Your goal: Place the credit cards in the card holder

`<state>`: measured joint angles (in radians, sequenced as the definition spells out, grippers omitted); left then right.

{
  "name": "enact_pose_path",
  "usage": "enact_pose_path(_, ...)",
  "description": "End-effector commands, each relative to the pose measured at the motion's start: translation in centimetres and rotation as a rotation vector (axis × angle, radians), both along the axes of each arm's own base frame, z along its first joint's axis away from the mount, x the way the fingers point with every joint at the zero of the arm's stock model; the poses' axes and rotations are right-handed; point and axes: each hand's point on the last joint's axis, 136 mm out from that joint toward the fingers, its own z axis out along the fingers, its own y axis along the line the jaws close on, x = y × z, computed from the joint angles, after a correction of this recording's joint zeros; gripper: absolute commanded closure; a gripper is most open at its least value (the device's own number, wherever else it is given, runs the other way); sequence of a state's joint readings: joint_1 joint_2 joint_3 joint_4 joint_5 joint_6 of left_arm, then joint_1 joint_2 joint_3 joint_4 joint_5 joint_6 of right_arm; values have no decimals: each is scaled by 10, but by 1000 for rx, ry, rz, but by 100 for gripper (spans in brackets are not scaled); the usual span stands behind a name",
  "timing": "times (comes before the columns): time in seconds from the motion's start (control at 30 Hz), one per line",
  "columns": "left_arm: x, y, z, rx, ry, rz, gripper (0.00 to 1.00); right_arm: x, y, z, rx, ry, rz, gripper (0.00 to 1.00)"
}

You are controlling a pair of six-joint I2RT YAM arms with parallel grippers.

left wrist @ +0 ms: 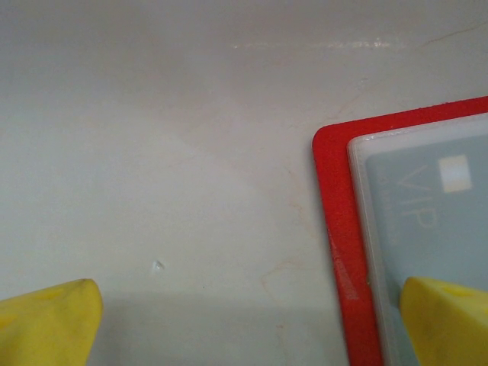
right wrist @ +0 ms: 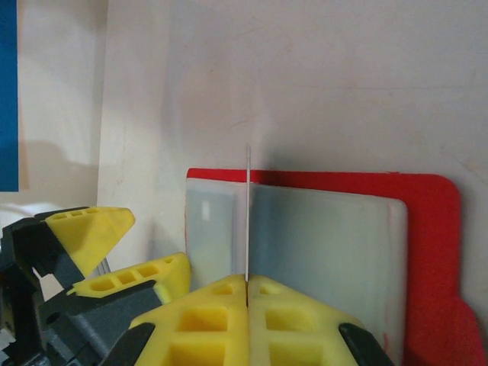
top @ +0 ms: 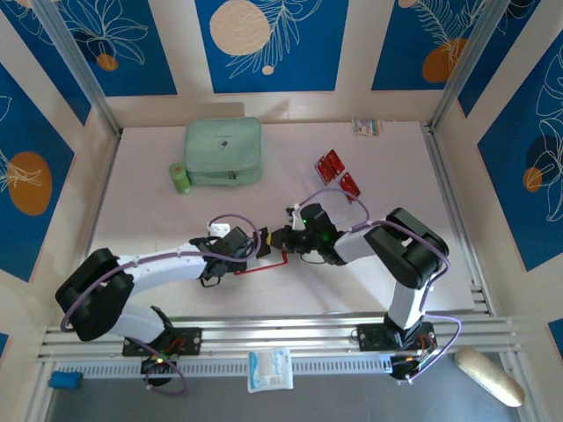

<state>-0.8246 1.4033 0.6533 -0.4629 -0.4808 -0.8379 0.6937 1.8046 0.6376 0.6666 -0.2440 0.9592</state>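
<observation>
Right wrist view: the right end effector (right wrist: 248, 288) is pinching a thin card (right wrist: 248, 213) edge-on, holding it upright over the open red card holder (right wrist: 435, 229). The left end effector (left wrist: 245, 328) is standing spread wide, one finger (left wrist: 446, 320) seemingly resting on the holder's left end on the worktop (left wrist: 152, 152). A VIP card (left wrist: 427, 206) appears to be sitting under the clear sleeve (left wrist: 366, 164) already. Three red cards (top: 330, 164) are lying at 1 o'clock from the holder, so I judge the task partly done.
</observation>
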Motion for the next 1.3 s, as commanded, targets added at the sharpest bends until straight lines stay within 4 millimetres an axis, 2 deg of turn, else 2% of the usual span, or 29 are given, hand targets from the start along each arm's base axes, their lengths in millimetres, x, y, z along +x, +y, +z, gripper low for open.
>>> enact_pose_path(0.0,-12,19,-9,59,43,20,0,0,2,-5,20,-7,-9,100)
enact_pose_path(0.83,-13,20,-9,59,44,23,0,-11,5,-11,97,46,-7,100)
enact_pose_path(1.27,-13,20,-9,58,44,25,0,-14,7,-1,137,35,-7,100)
